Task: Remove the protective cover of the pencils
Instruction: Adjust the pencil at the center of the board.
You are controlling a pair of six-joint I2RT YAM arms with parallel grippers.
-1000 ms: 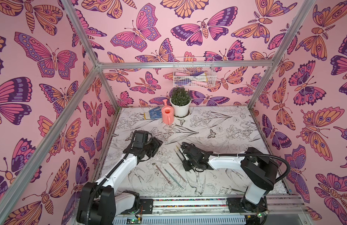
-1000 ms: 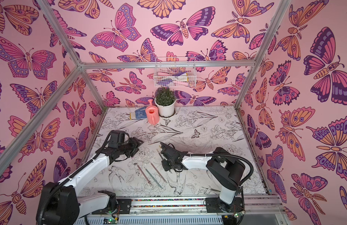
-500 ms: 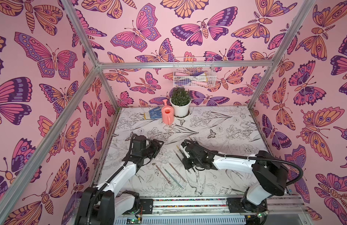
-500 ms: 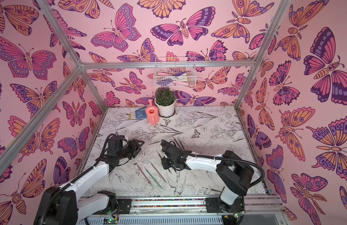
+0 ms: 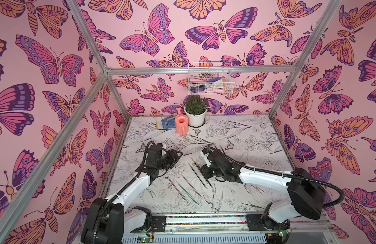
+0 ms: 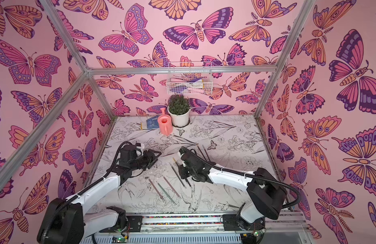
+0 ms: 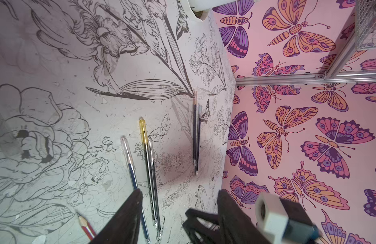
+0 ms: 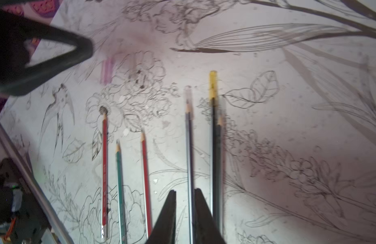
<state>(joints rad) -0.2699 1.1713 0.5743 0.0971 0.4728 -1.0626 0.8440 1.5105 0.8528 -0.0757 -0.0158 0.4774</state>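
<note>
Your right gripper (image 8: 185, 191) has its jaws slightly apart, above one dark pencil (image 8: 189, 147) in a clear cover (image 8: 187, 93), flat on the table (image 8: 288, 105). That pencil lies just beside the yellow-capped pencil (image 8: 213, 126). A third covered pencil (image 8: 221, 152) lies against the yellow-capped one's far side. Three bare pencils (image 8: 146, 179), two red and one green, lie near, to the left of the one below your right gripper. Your left gripper (image 7: 180, 192) hangs nearby, jaws wide apart, empty.
</note>
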